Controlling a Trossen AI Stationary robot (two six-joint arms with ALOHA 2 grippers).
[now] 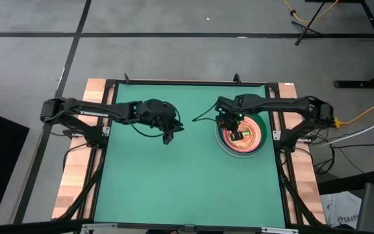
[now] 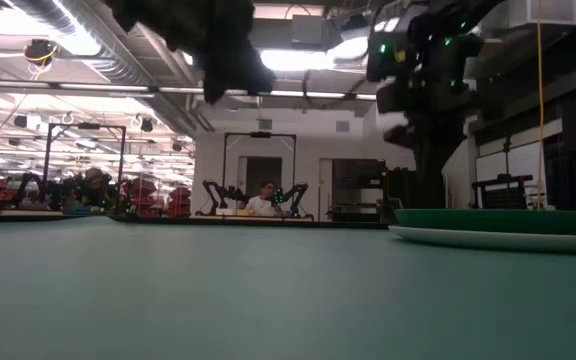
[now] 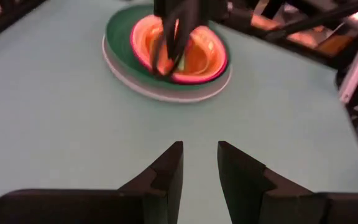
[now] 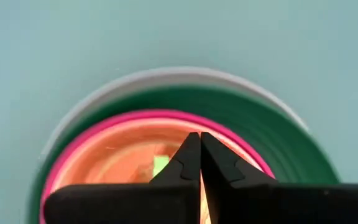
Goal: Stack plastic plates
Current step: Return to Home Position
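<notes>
All but finishing: hovering the right gripper (image 1: 237, 135), fingers together, just over the plates (image 3: 199, 57) stacked at the right of the table (image 1: 174, 188); planning a straight rise off them; hanging the left gripper (image 3: 199, 147), fingers apart, above mid-table.

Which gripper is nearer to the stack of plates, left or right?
Right. The right gripper is directly over the stack of plates; the left gripper is well away from it, above the green table.
</notes>
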